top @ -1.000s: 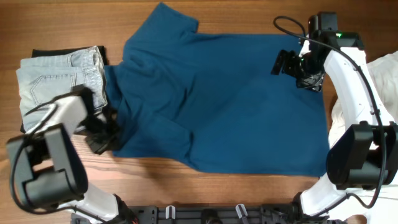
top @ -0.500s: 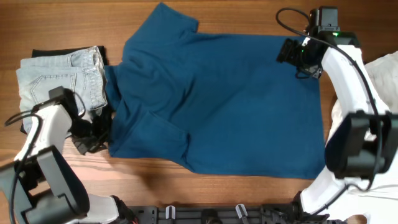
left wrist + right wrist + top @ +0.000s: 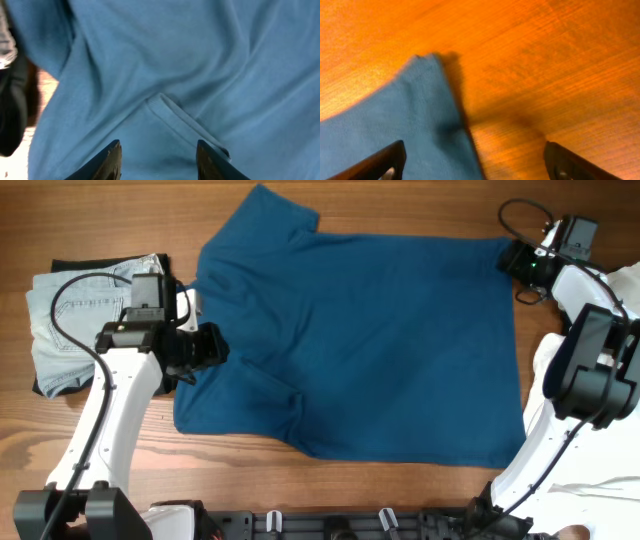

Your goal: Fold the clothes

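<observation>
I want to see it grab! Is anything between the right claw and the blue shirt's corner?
No, nothing visible. The right gripper hangs open over the corner of the blue shirt, with only bare wooden table beside it.

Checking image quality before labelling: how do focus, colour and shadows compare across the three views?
Overhead: sharp and evenly lit, dark blue polo shirt and wooden table crisp. Left wrist: close on the shirt, soft, folds smeared. Right wrist: table oversaturated orange, slightly blurred, dark shadow beside the shirt's corner.
</observation>
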Controlling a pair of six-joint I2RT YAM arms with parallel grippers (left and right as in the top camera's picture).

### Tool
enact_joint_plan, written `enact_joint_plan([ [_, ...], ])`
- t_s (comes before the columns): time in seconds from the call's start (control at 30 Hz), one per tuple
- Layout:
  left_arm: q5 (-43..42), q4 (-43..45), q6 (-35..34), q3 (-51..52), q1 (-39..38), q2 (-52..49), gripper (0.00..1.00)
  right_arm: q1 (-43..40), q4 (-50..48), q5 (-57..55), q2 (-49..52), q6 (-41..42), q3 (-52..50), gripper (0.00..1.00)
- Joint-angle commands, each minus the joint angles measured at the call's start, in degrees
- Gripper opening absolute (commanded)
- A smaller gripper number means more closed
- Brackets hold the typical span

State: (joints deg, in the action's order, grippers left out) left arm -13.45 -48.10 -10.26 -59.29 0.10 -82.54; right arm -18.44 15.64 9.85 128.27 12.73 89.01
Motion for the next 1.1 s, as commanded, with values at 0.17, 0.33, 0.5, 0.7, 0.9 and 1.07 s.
enact_joint_plan([
  [0.17, -0.7, 1.0, 0.9, -0.7, -3.8, 0.7, 0.49, 2.2, -6.3, 12.1, 7.6, -3.7, -0.4, 0.68],
  [0.33, -0.7, 1.0, 0.9, -0.8, -3.8, 0.7, 0.48, 2.2, -14.1, 15.6, 7.6, -1.4, -0.4, 0.29],
  [0.5, -1.8, 1.0, 0.9, -0.8, -3.8, 0.7, 0.48, 1.9, -26.6, 16.5, 7.5, 8.3, 0.2, 0.04],
  [0.7, -1.8, 1.2, 0.8, -0.7, -3.7, 0.7, 0.48, 0.2, -41.6, 17.0, 7.5, 17.4, 4.8, 0.04],
  [0.9, -1.7, 1.6, 0.9, -0.7, -3.7, 0.7, 0.59, -0.1, -34.3, 18.7, 6.6, 17.2, 5.3, 0.99],
  [1.07, -1.7, 2.4, 0.9, -0.8, -3.7, 0.7, 0.59, -1.4, -19.4, 18.7, -1.7, 11.0, 5.3, 1.0],
])
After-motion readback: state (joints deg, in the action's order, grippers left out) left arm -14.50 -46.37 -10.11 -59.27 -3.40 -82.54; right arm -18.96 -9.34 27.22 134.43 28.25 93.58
